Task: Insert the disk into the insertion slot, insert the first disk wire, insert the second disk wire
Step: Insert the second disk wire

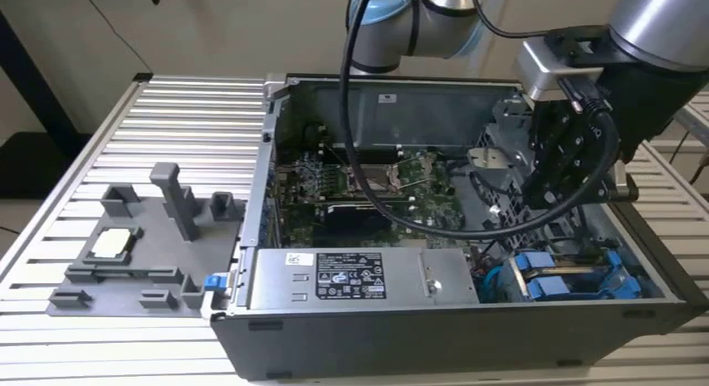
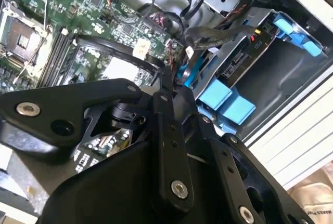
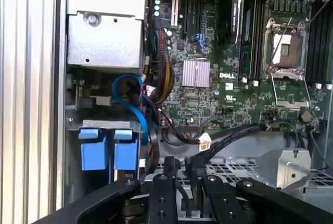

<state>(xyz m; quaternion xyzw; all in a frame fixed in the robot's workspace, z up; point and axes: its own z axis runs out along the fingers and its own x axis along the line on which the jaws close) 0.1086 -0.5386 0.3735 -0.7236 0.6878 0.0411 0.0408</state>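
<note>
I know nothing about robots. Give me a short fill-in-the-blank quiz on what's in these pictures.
1. The gripper hangs over the open computer ____.
2. The plastic tabs on the drive cage are ____.
3. The motherboard is mostly ____ in colour.
Missing words: case; blue; green.

Hand near blue-tabbed insertion slot
</note>
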